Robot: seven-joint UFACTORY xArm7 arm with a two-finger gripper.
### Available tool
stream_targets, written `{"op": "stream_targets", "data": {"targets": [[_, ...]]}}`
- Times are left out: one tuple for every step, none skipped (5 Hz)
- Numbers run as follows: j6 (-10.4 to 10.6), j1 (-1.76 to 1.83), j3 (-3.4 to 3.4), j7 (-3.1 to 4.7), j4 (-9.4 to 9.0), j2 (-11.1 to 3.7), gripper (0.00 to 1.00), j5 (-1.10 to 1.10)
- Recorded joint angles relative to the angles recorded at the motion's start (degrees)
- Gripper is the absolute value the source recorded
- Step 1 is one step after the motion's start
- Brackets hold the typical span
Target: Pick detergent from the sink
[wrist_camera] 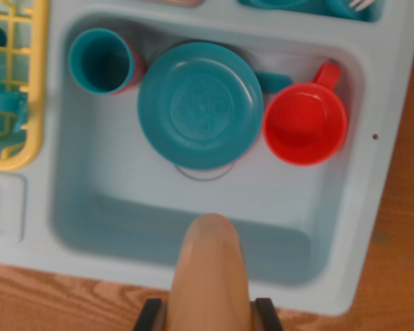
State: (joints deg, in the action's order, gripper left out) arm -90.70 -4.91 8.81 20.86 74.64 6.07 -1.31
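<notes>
Wooden tabletop (48,289) along the near edge, and on it sits a pale blue toy sink (193,214). Inside, along the far wall: a teal cup (102,61) on the left, a teal plate (200,105) in the middle, a red mug (305,124) touching the plate's right edge. Yellow rack (24,103) far left. Gripper (208,314) at the near edge is closed around a tan, blurry bottle (208,276), probably the detergent, held above the basin.

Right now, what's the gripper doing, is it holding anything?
Gripper: shut on the tan detergent bottle, held above the sink.
</notes>
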Motion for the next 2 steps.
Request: {"op": "stream_targets", "data": {"targets": [[0.00,0.00,0.00,0.00,0.00,0.00,1.00,0.00],[-0.45,0.00,0.00,-0.02,0.31,0.14,1.00,-0.02]]}}
